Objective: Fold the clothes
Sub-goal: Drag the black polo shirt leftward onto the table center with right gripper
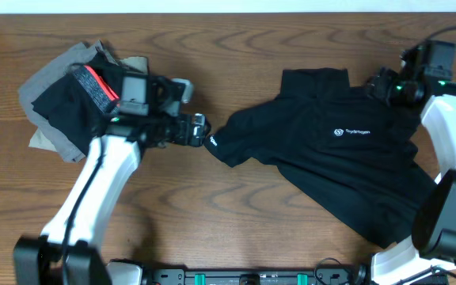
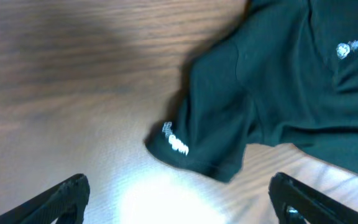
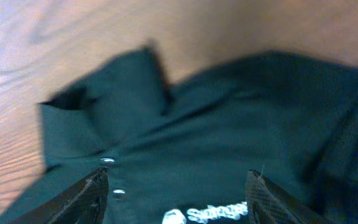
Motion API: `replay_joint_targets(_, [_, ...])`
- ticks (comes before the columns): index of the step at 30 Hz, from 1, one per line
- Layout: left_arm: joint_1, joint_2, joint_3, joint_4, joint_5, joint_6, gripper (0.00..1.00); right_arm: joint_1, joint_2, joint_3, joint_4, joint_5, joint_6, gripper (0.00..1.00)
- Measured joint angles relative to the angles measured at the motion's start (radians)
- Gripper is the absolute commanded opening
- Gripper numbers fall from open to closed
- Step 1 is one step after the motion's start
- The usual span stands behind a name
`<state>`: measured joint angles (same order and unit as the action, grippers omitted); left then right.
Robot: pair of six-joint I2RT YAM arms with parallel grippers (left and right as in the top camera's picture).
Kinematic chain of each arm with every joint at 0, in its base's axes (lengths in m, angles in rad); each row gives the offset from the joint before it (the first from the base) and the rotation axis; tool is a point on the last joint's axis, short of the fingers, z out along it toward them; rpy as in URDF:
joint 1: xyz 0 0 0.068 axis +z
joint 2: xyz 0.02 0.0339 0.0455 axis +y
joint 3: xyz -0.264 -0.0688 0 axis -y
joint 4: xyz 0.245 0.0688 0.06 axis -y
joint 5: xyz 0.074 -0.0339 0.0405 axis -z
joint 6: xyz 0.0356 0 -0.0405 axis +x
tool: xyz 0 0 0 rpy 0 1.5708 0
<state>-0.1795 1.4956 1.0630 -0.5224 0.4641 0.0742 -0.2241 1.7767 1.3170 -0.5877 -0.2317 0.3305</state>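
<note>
Clothes sit in two spots for you: black shirt (image 1: 347, 158) lies rumpled on counter (image 1: 236, 222) right of centre, chest logo (image 1: 351, 133) facing up. Pile (image 1: 58, 107) of grey, tan and red-banded black pieces is bunched at left end. Left end effector (image 2: 178, 193) spread wide, empty, hovering over counter just beside sleeve (image 2: 216, 118) hem with white print (image 2: 174, 142). Right end effector (image 3: 178, 186) also spread, pinching nothing, above collar (image 3: 104, 93) and buttons (image 3: 107, 161).
</note>
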Motion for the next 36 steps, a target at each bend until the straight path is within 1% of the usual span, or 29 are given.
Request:
replay_joint_targets(2, [-0.021,0.072,0.000,0.052,0.000,0.018,0.90,-0.018,0.019,0.000,-0.018,-0.006,0.000,0.70])
replay_joint_targets(8, [-0.035,0.208,0.000,0.086,-0.043,0.037,0.90,-0.021,0.025,0.000,-0.018,-0.020,-0.005,0.72])
replay_joint_targets(12, [-0.035,0.283,0.000,0.109,-0.079,0.045,0.86,-0.021,0.025,0.000,-0.018,-0.023,-0.006,0.73])
replay_joint_targets(14, [-0.035,0.309,0.000,0.116,-0.087,0.050,0.80,-0.021,0.025,0.000,-0.019,-0.023,-0.006,0.73])
replay_joint_targets(19, [-0.036,0.351,0.000,0.119,-0.090,0.056,0.61,-0.021,0.025,0.000,-0.024,-0.024,-0.006,0.74])
replay_joint_targets(22, [-0.043,0.359,0.000,0.119,-0.087,0.061,0.56,-0.021,0.025,0.000,-0.025,-0.024,-0.008,0.74])
replay_joint_targets(30, [-0.070,0.359,0.000,0.092,-0.081,0.059,0.20,-0.021,0.025,0.000,-0.032,-0.026,-0.009,0.74])
replay_joint_targets(32, [-0.076,0.359,0.000,0.071,-0.081,0.066,0.08,-0.021,0.025,0.000,-0.034,-0.026,-0.009,0.75])
replay_joint_targets(33, [-0.078,0.359,0.000,0.065,-0.081,0.062,0.06,-0.021,0.025,0.000,-0.034,-0.026,-0.009,0.75])
replay_joint_targets(36, [-0.080,0.358,0.002,0.029,-0.092,0.072,0.06,-0.021,0.025,0.000,-0.035,-0.026,-0.009,0.75])
